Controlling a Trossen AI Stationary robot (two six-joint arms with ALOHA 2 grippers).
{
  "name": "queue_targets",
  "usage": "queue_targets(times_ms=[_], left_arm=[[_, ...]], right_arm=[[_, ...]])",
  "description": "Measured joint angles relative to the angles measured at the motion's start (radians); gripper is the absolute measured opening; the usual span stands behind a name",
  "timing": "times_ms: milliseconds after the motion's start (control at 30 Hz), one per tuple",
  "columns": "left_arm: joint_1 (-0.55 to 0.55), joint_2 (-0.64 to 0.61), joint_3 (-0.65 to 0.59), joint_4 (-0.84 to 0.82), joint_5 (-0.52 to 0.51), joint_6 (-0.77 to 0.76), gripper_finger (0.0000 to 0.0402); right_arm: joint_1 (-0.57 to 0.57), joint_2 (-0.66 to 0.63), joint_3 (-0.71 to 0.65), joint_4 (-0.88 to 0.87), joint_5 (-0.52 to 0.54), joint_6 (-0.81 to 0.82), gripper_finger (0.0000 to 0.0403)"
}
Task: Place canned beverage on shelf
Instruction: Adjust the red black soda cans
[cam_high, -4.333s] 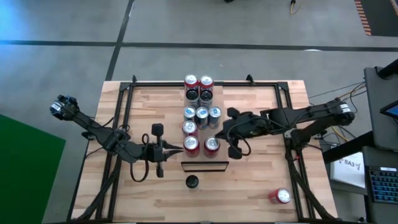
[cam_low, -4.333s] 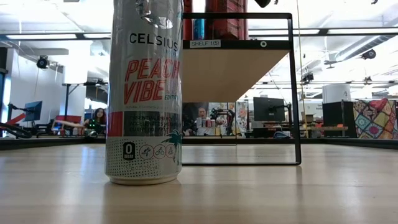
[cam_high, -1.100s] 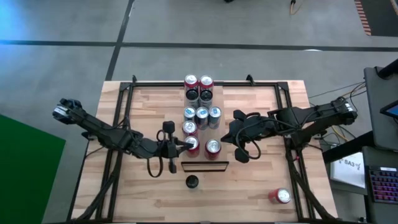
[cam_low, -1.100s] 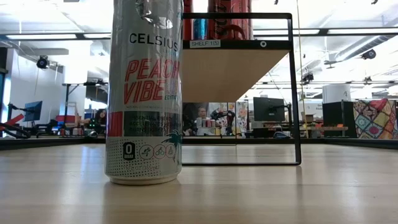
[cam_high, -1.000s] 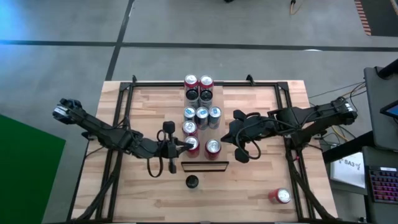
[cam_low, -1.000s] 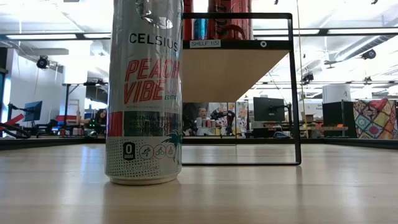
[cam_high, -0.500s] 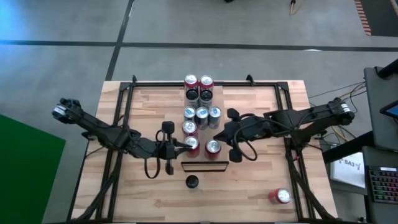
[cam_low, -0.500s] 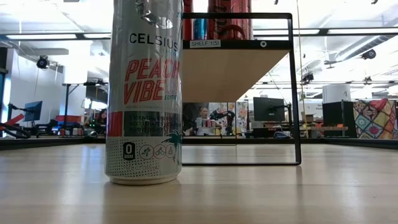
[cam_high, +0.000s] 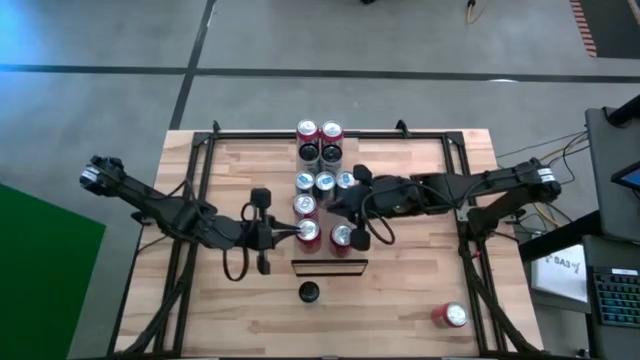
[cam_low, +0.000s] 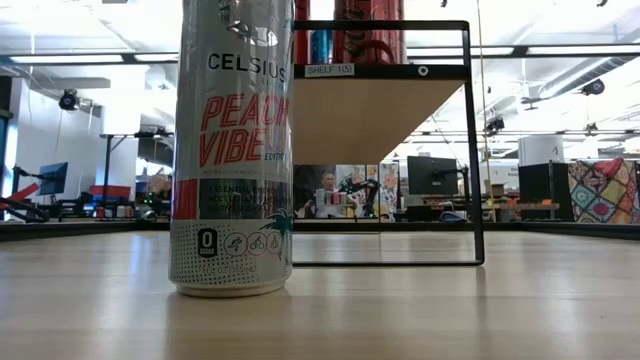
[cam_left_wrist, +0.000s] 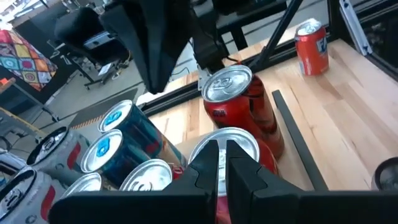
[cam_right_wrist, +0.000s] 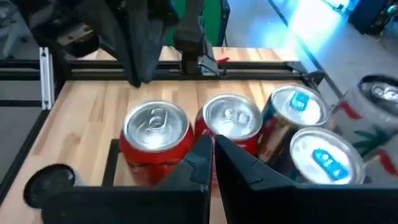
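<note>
We judge both closed grippers (left (cam_high: 283, 233), right (cam_high: 340, 212)) are nudging red cans (cam_high: 341, 236) straight on the shelf (cam_low: 370, 112); next, gentle pushes.

The raised light-wood shelf (cam_low: 370, 105) is crowded: red, blue and silver-and-black cans (cam_high: 323, 183) stand in a tight column, except the front right red can, which has a gap behind it (fingers would fit). The closed left gripper (cam_high: 291, 232) and closed right gripper (cam_high: 337, 207) flank the two red front cans (cam_high: 341, 236). Bare planked tabletop (cam_high: 420, 290) lies open on either side.
</note>
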Motion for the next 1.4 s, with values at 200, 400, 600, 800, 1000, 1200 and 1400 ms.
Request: queue_targets(times_ms=[200, 400, 600, 800, 1000, 1200, 1400], left_arm=[[-0.001, -0.001, -0.017, 0.002, -0.006, -0.002, 0.0000], [-0.011, -0.022, -0.037, 0.004, -0.008, -0.013, 0.0000], [-0.021, -0.064, -0.085, 0.002, -0.009, -0.072, 0.0000], [-0.031, -0.072, -0.113, 0.005, -0.009, -0.113, 0.0000], [-0.033, -0.070, -0.155, 0.036, -0.009, -0.146, 0.0000], [-0.033, -0.055, -0.159, 0.043, -0.075, -0.161, 0.0000], [-0.031, -0.035, -0.159, 0.055, -0.113, -0.152, 0.0000]], right_arm=[[-0.003, 0.055, 0.053, 0.033, -0.001, -0.048, 0.0009], [-0.003, 0.127, 0.107, 0.026, -0.001, -0.084, 0.0009], [-0.004, 0.170, 0.155, 0.004, -0.001, -0.095, 0.0009], [-0.004, 0.183, 0.161, 0.001, -0.001, -0.083, 0.0009], [-0.004, 0.183, 0.161, -0.015, -0.001, -0.068, 0.0009], [-0.004, 0.183, 0.161, -0.102, 0.000, -0.029, 0.0009], [-0.004, 0.183, 0.161, -0.118, 0.000, -0.015, 0.0009]])
